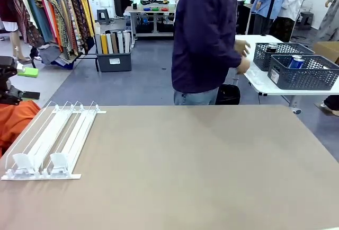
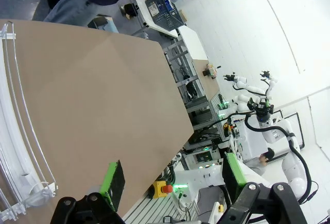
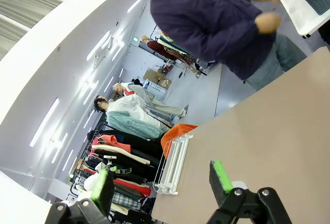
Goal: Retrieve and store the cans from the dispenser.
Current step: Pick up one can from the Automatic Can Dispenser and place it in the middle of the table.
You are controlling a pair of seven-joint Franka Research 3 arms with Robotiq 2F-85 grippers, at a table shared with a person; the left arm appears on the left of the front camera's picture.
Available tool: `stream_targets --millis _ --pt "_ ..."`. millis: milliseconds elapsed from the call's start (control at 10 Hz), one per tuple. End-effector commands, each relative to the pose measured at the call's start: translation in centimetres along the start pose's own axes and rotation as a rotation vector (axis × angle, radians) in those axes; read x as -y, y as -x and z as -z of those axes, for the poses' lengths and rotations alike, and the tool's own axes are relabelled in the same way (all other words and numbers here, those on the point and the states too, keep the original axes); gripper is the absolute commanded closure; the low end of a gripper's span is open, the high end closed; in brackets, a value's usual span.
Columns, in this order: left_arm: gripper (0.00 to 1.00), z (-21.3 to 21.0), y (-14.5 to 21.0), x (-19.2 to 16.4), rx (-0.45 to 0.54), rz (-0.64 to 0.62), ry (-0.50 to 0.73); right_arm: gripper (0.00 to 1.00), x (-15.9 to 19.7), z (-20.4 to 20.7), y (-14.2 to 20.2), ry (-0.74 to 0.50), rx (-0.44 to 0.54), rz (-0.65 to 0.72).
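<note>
The dispenser (image 1: 50,142) lay at the table's (image 1: 201,177) left end, its lanes bare; in the left wrist view the left gripper (image 2: 172,180) hung over the table edge just beside the rack, fingers spread wide with nothing between; the right gripper (image 3: 162,182) likewise stood parted, the rack well beyond it; at far right the person's hands (image 1: 242,55) were near dark baskets (image 1: 302,71) holding blue cans (image 1: 296,62).

L tool (image 2: 172,180) & R tool (image 3: 160,182) both agape.
</note>
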State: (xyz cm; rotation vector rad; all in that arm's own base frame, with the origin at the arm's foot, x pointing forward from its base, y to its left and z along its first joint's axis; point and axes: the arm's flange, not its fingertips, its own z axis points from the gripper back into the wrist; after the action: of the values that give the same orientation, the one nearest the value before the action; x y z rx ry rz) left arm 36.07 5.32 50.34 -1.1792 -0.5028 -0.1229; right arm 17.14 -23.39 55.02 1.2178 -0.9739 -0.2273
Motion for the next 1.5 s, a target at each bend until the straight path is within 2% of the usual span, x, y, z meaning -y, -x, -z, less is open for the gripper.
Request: stream_targets --millis 0,1400 --pt "0.0 -0.38 0.19 0.21 -0.008 -0.006 -0.005 0.0 -0.13 0.3 -0.25 -0.021 0.012 -0.026" --pt "0.0 -0.38 0.19 0.21 -0.008 -0.006 -0.005 0.0 -0.13 0.3 -0.25 -0.021 0.012 -0.026"
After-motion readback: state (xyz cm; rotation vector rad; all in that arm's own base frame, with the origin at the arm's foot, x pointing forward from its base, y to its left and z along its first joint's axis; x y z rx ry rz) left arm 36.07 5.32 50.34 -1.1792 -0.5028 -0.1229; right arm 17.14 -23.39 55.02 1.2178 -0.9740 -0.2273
